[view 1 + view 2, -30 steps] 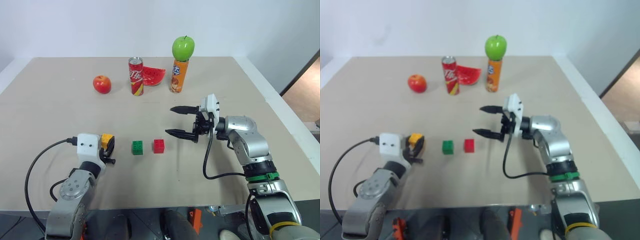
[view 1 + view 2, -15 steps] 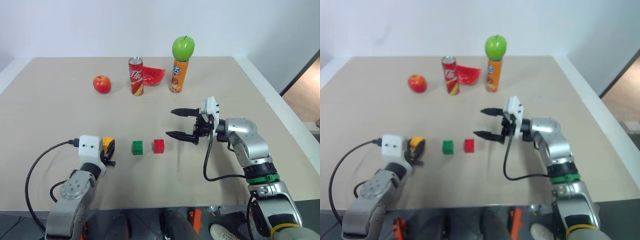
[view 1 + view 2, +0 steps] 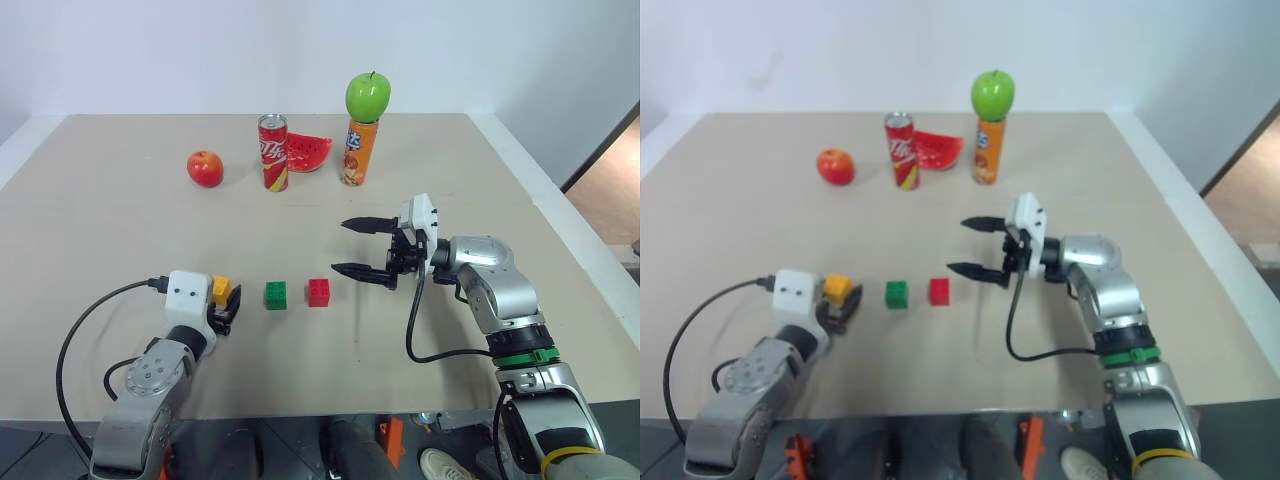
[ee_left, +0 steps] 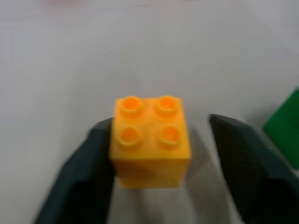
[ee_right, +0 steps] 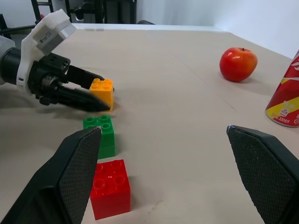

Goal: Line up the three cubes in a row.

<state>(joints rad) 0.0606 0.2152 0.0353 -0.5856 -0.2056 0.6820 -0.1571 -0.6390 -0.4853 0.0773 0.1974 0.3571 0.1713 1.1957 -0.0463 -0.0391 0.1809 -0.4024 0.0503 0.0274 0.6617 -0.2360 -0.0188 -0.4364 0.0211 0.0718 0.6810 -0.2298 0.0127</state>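
Three small studded cubes lie in a row on the tan table (image 3: 120, 240): yellow-orange cube (image 3: 221, 289), green cube (image 3: 275, 295), red cube (image 3: 318, 292). My left gripper (image 3: 225, 303) is open around the yellow-orange cube (image 4: 150, 140), which rests on the table. One finger (image 4: 88, 172) lies against the cube's side and the other finger (image 4: 243, 158) stands apart from it. My right gripper (image 3: 338, 246) hovers open and empty just right of the red cube (image 5: 110, 187), pointing toward the row.
At the back of the table stand a red apple (image 3: 204, 168), a red soda can (image 3: 272, 152), a watermelon slice (image 3: 308, 152) and an orange bottle (image 3: 352, 152) with a green apple (image 3: 367, 96) on top. The table's right edge (image 3: 560, 215) is near my right arm.
My left gripper's fingers have spread apart and let go of the yellow-orange cube, which now sits on the table. The right arm has not moved.
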